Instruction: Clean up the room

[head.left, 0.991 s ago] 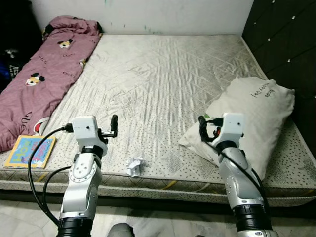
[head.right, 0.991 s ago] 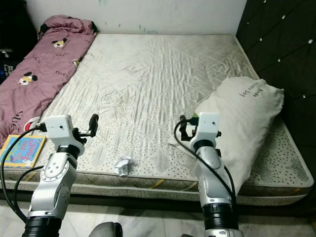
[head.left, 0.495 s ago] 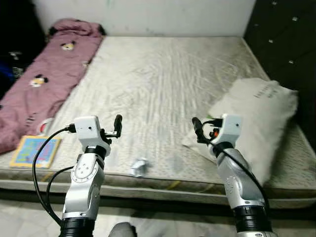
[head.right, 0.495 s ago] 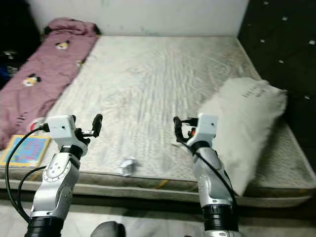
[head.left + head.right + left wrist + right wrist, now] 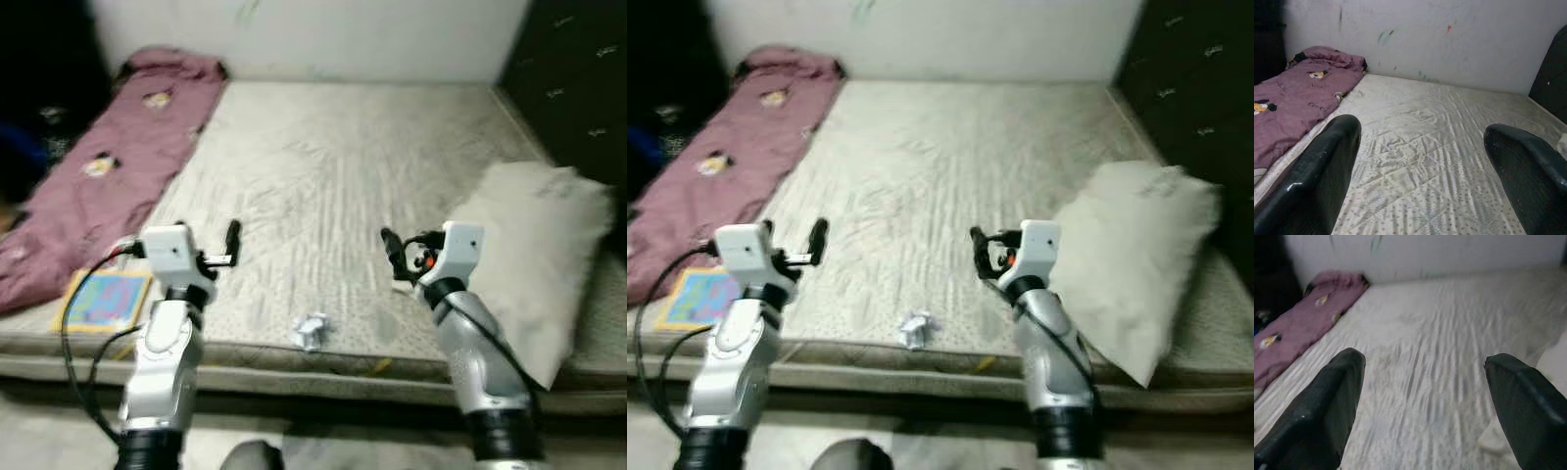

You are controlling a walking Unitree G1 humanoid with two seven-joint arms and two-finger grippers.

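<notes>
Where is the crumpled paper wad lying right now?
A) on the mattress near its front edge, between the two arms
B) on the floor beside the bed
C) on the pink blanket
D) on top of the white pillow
A: the crumpled paper wad lies on the mattress close to its front edge, between the left gripper and the right gripper, apart from the white pillow and the pink blanket.

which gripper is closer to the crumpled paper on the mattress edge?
Too close to call. The crumpled paper lies near the front edge of the mattress, between the arms. The right gripper hangs above to its right, the left gripper above to its left.
</notes>
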